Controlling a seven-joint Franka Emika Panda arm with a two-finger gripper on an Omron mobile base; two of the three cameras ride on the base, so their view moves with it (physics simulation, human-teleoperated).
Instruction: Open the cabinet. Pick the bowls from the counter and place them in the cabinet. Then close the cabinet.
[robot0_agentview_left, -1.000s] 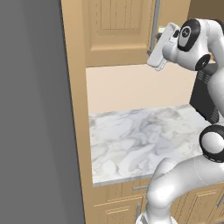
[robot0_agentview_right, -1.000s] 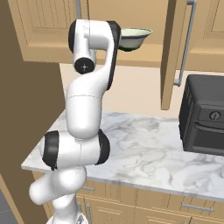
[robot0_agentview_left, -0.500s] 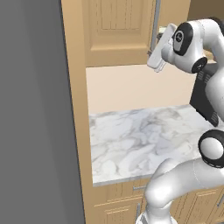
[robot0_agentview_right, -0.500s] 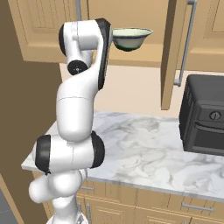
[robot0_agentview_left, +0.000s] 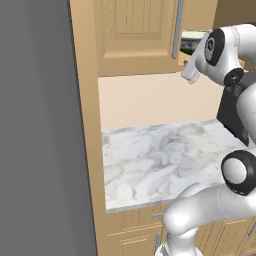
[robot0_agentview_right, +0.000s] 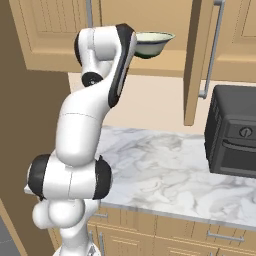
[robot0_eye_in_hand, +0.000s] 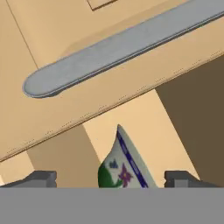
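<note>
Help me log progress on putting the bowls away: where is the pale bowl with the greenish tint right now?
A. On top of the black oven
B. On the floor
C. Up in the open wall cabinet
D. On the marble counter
C. The bowl sits up in the open cabinet above the counter, just past the arm's raised hand, with the gripper fingers standing apart on either side of it.
</note>
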